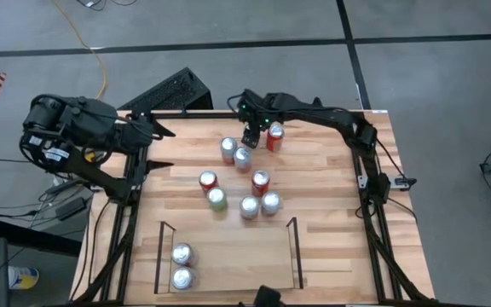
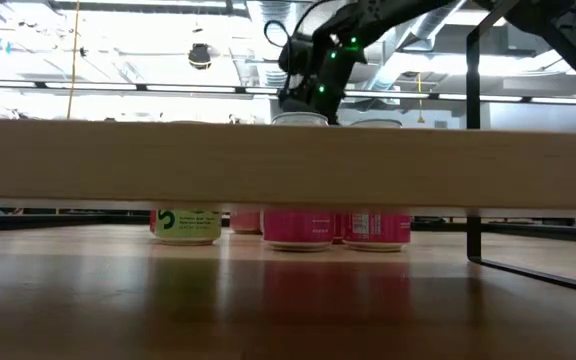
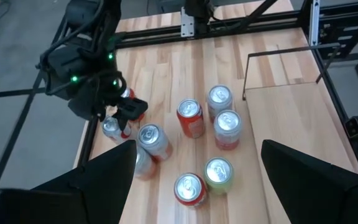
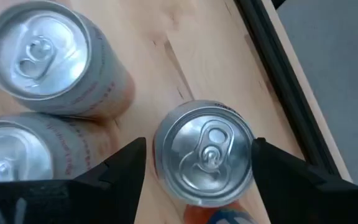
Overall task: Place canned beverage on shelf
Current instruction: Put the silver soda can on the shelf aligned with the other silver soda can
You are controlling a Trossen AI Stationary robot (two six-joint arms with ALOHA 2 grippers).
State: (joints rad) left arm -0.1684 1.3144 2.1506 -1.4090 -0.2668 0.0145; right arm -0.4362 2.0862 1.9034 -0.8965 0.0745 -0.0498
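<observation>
- Two cans [image 1: 181,254] already stand on the shelf [image 1: 295,247].
- My right gripper [image 4: 197,163] hovers with jaws spread around a silver can [image 1: 274,137] at the table's far edge, not gripping.
- I judge it rigid, slick; grip mid-body.
- My left gripper [image 3: 194,165] waits open.

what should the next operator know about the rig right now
Right gripper: open, at the table's far side, fingers either side of a silver can, not closed on it.
Left gripper: open, waiting at the far left corner, holding nothing.
Shelf: two cans stand at its left end.
Loose cans: nine on the table, silver one included.
Done: two cans shelved.
Left: grip the silver can, move it to the shelf, then the other eight.
</observation>
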